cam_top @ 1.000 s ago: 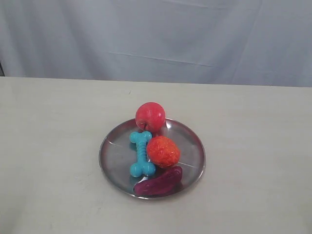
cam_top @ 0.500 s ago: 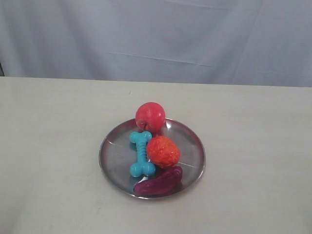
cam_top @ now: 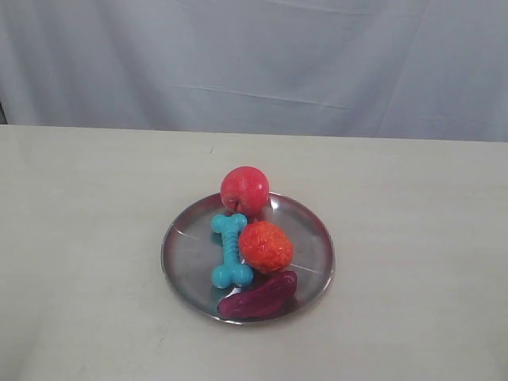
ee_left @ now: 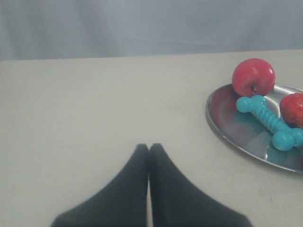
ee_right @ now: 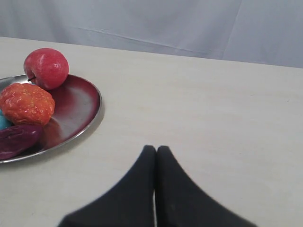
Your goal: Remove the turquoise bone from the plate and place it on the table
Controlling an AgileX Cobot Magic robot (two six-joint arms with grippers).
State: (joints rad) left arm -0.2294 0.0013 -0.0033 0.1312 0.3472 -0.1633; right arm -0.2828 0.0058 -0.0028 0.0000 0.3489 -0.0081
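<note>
Resting on plate [cam_top: 186, 254]: turquoise bone [cam_top: 230, 250], red apple [cam_top: 244, 190].

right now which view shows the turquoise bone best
Exterior view: the whole turquoise bone shows on the plate. Left wrist view crowds it against the frame edge; right wrist view shows only a sliver.

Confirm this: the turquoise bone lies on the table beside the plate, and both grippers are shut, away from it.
Wrong in one point: the turquoise bone lies on the plate, not on the table, as the exterior view shows. The left gripper and right gripper are indeed shut, away from it.
</note>
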